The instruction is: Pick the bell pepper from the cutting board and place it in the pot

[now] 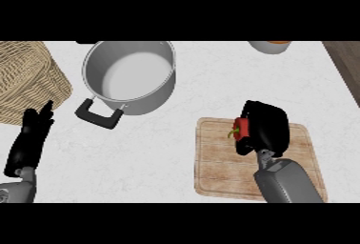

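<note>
The right robot hand point(265, 127) curls over the bell pepper point(240, 127) on the cutting board point(215, 162), seemingly clamped on it, though the palm hides most of the contact. Settle the hold before lifting, then rise straight and travel far-left to the pot point(130, 76), clearing its rim. The left robot hand point(34, 128) rests open at the counter's point(211, 86) near left.

Red bell pepper point(241, 127) with green stem; pale striped-grain wooden cutting board point(218, 162); silver steel pot point(130, 76), black handle; tan woven basket point(28, 81); white faintly veined counter point(232, 81); black hands.
</note>
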